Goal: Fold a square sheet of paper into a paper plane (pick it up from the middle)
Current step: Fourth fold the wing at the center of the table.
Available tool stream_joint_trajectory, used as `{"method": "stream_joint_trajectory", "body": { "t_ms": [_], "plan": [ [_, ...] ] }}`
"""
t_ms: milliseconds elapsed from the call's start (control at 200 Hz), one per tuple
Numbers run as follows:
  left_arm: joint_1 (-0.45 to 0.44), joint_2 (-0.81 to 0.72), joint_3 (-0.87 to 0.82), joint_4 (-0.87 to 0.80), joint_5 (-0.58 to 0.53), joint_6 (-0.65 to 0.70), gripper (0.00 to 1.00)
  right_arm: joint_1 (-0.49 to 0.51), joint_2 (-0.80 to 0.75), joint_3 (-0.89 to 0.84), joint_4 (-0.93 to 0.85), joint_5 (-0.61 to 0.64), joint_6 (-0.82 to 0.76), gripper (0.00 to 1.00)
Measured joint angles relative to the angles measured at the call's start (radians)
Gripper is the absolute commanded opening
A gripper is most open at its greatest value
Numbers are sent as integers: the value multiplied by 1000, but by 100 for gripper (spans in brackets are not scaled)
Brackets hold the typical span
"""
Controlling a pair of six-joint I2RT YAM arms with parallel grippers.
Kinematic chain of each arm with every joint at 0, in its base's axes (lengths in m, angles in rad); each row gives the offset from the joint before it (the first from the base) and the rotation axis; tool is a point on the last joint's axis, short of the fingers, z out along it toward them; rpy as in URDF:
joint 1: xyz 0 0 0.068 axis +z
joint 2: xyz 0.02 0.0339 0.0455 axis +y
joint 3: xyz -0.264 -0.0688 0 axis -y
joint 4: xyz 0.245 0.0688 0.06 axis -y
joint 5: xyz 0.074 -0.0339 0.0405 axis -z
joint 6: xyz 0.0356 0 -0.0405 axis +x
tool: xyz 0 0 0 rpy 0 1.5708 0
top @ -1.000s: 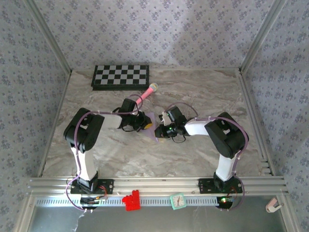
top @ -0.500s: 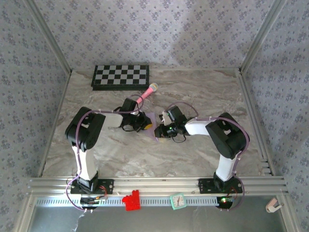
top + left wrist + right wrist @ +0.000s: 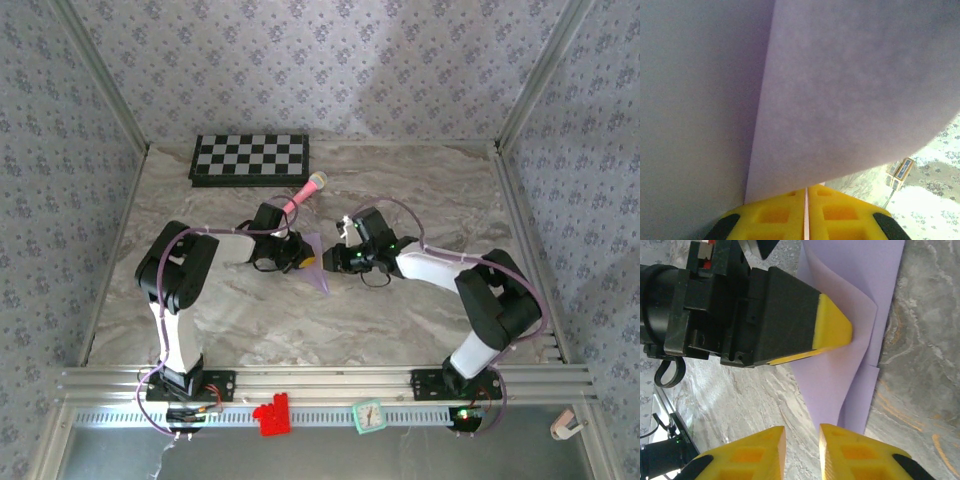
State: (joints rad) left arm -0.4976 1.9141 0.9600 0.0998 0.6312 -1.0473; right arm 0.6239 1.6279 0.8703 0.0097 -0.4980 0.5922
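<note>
While left gripper pinches paper plane, right gripper gapes.

The sheet of paper is pale lavender, the board black-and-white checkered, the microphone pink, the table grey-marbled.

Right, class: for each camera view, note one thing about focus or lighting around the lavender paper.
Left wrist: lavender paper close to the lens, soft, much darker at left; right wrist: its folds sharp, evenly lit; top external: flat, even light, small detail grainy.
</note>
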Motion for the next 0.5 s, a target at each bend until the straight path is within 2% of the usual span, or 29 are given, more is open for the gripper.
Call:
{"method": "stream_joint_trajectory", "body": {
  "t_ms": [210, 385, 500],
  "plan": [
    [0, 0, 1, -2, 0, 0, 10, 60, 70, 48, -36, 25, -5, 21],
    [0, 0, 1, -3, 0, 0, 11, 73, 108, 71, -71, 55, -16, 21],
    [0, 0, 1, -3, 0, 0, 11, 74, 108, 74, -92, 76, -24, 25]
  ]
}}
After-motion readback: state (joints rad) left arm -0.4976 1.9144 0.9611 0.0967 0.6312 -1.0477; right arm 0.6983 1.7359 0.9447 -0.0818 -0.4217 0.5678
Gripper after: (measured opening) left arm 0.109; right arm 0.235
